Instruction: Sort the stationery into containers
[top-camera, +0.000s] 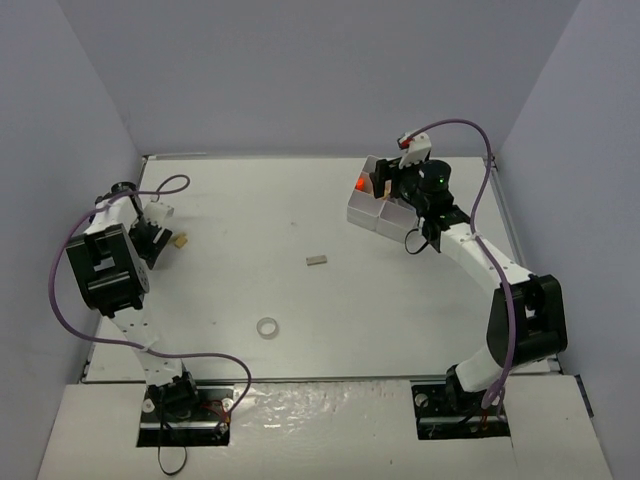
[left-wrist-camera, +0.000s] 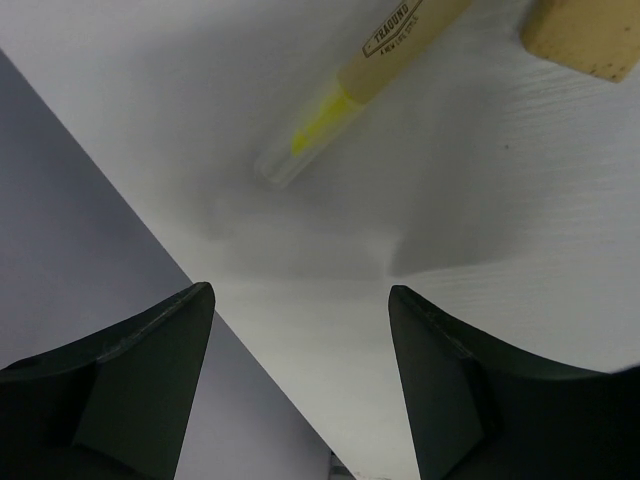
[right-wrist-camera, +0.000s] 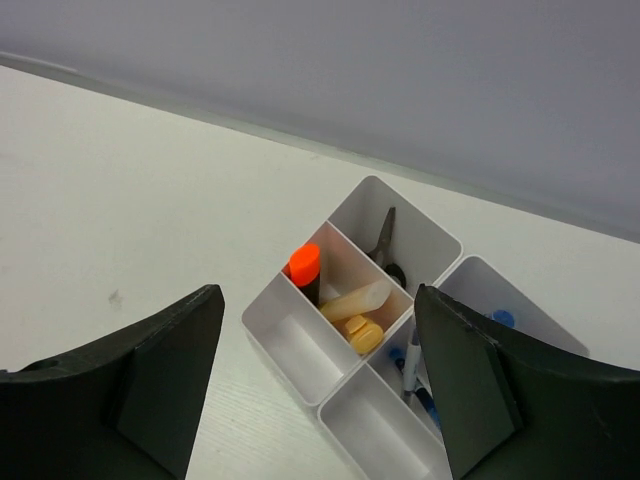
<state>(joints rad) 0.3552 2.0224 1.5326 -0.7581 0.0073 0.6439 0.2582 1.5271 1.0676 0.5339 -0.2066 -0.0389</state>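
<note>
The white containers (right-wrist-camera: 278, 363) stand at the back right of the table (top-camera: 368, 212). One compartment holds the black marker with the orange cap (right-wrist-camera: 305, 264), a beige tube (right-wrist-camera: 355, 298) and a yellow cap (right-wrist-camera: 364, 334). Scissors (right-wrist-camera: 385, 238) lie in the compartment behind, and blue-capped pens (right-wrist-camera: 412, 368) in the one to the right. My right gripper (right-wrist-camera: 318, 295) hangs open above them, holding nothing. My left gripper (left-wrist-camera: 300, 290) is open and empty near the table's left edge. A yellow-tipped highlighter (left-wrist-camera: 340, 90) and a tan block (left-wrist-camera: 580, 35) lie just ahead of it.
A small grey block (top-camera: 317, 260) lies mid-table and a clear tape ring (top-camera: 267, 327) nearer the front. The grey side wall (left-wrist-camera: 60, 230) runs close beside my left gripper (top-camera: 156, 238). My right gripper (top-camera: 388, 190) is near the back wall.
</note>
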